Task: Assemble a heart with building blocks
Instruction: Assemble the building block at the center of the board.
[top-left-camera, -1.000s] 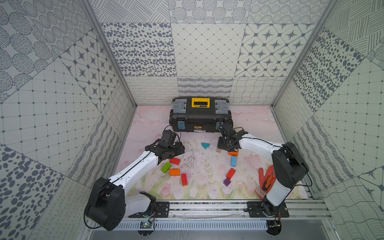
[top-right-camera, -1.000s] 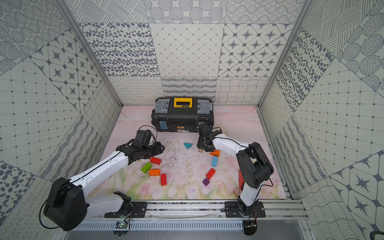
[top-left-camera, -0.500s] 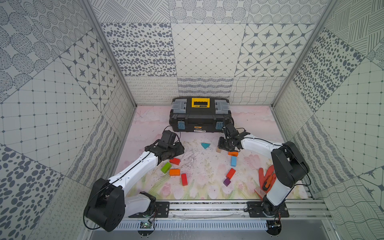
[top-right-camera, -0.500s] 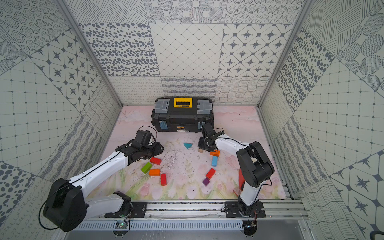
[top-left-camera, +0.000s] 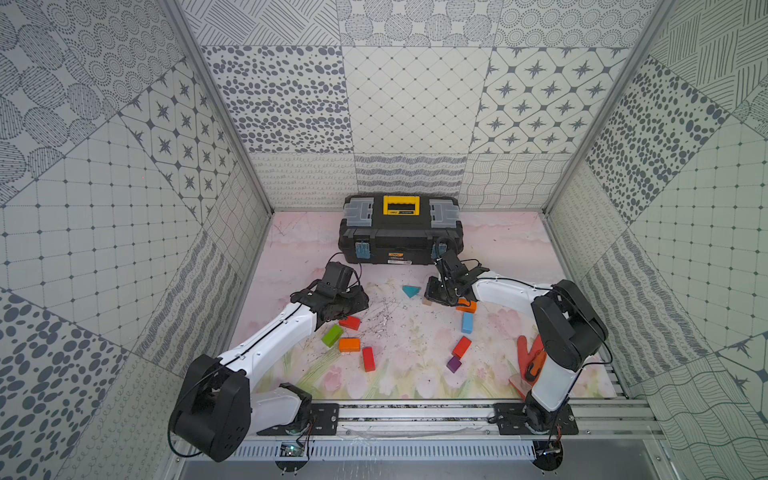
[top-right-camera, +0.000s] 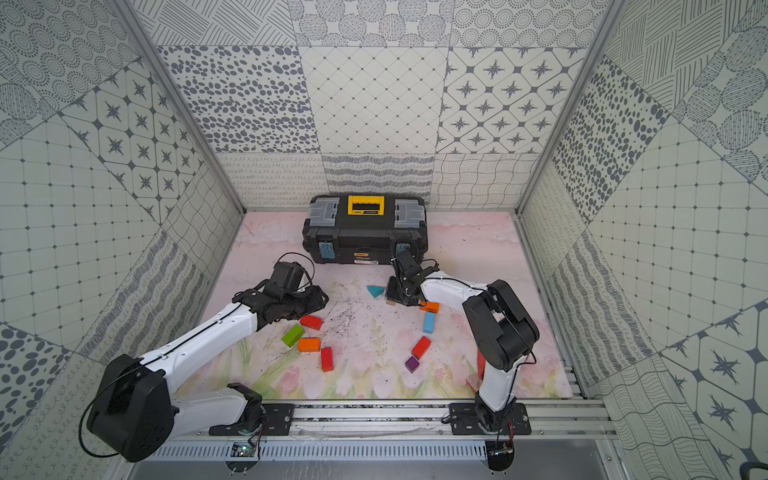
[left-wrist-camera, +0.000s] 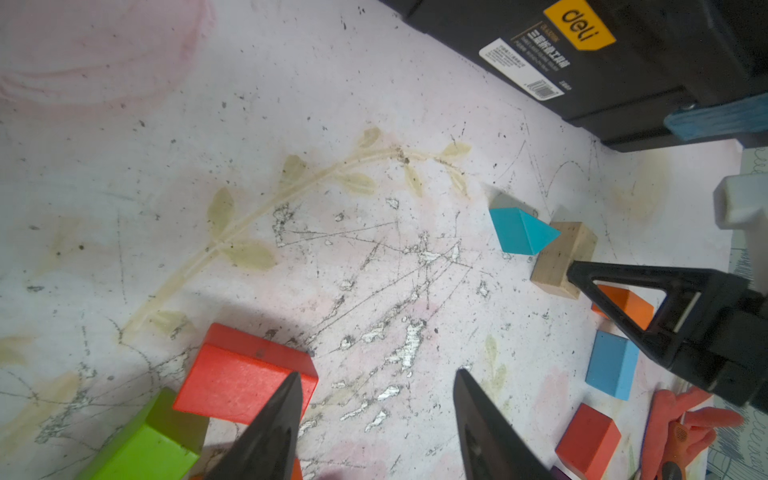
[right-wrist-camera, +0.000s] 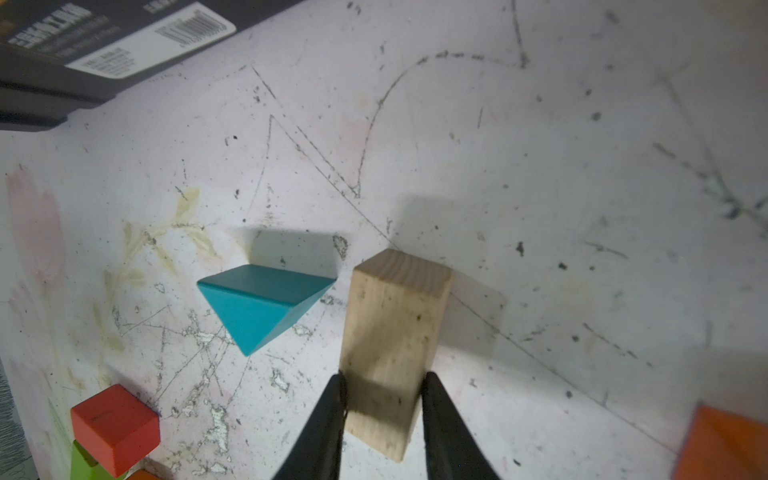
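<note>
Only getting about halfway: right fingers (right-wrist-camera: 328, 415) are clamping the plain-wood brick (right-wrist-camera: 395, 332) with the teal triangle (right-wrist-camera: 257, 307) just beside them, left fingers (left-wrist-camera: 270, 428) are hanging apart (empty), and the heart's top arcs are waiting for blocks.

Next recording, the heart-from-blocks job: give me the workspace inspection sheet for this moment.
Surface: pink floral mat, scuffed and scratched in the middle.
Job's things: teal triangle beside plain-wood block; orange block, light blue block, red block and purple cube in a run; left-side cluster of red, green, orange, red; gaps between pieces.
Clutter: black toolbox at the back; red-orange glove by the right arm's base.
Grippers: left gripper open, empty, by the cluster; right gripper shut on the plain-wood block.
Cables: black cable loop at the left wrist; no snag seen.
Surroundings: patterned wall panels; metal rail in front.
</note>
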